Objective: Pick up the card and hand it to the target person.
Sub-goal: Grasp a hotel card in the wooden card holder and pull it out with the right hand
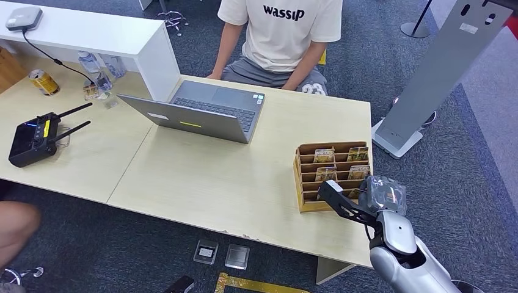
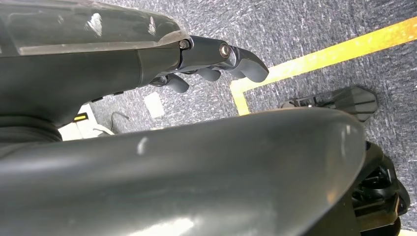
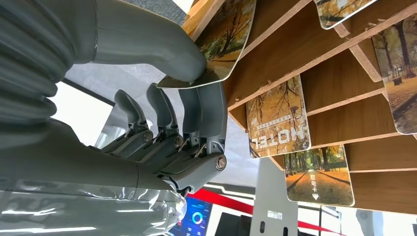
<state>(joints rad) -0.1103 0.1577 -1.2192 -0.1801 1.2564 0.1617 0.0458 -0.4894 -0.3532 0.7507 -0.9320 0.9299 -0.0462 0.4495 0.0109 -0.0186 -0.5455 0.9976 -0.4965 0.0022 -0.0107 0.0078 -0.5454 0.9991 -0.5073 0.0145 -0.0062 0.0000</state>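
Note:
A wooden card rack (image 1: pixel 307 177) stands on the table's near right corner, with autumn-picture cards (image 1: pixel 324 155) in its slots. My right hand (image 1: pixel 383 195) is at the rack's near right side. In the right wrist view its thumb (image 3: pixel 147 46) presses on one card (image 3: pixel 223 37) while the fingers (image 3: pixel 204 110) close beneath it; the card's far end still lies in a slot. Other cards (image 3: pixel 278 118) sit in the slots beside it. A person in a white T-shirt (image 1: pixel 281 30) sits across the table. My left hand (image 2: pixel 211 61) hangs over the carpet, fingers loosely bent, holding nothing.
An open grey laptop (image 1: pixel 201 113) sits mid-table in front of the person. A black remote controller (image 1: pixel 33 137), a can (image 1: pixel 44 82) and a white shelf (image 1: pixel 91 30) are at the left. A grey stand (image 1: pixel 440 73) rises right of the table. Another person's knee (image 1: pixel 15 226) is at the near left.

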